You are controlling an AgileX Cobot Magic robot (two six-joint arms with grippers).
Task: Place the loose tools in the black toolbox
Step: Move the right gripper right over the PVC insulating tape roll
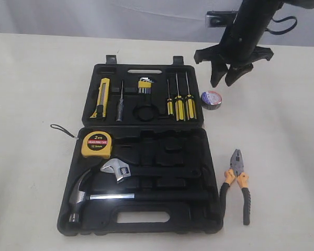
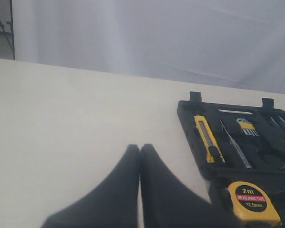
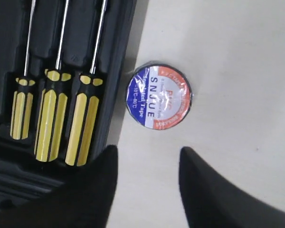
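Observation:
The black toolbox (image 1: 209, 151) lies open mid-table. The yellow tape measure (image 1: 97, 143) marked 2m sits in its near half, and the yellow-black utility knife (image 1: 102, 96) in its far half. On the table right of the box lie the small tape roll (image 1: 211, 100) with a white-purple label and the orange-black pliers (image 1: 238, 183). My right gripper (image 1: 228, 81) hangs open just behind the roll (image 3: 158, 96), nothing between its fingers. My left gripper (image 2: 139, 148) is shut and empty, over bare table left of the box.
A steel hammer (image 1: 81, 197) and adjustable wrench (image 1: 117, 169) fill the box's near half. Yellow-handled screwdrivers (image 1: 179, 106), hex keys (image 1: 144, 85) and a thin dark tool (image 1: 120, 107) sit in the far half. A black strap (image 1: 61, 130) trails left of the tape measure.

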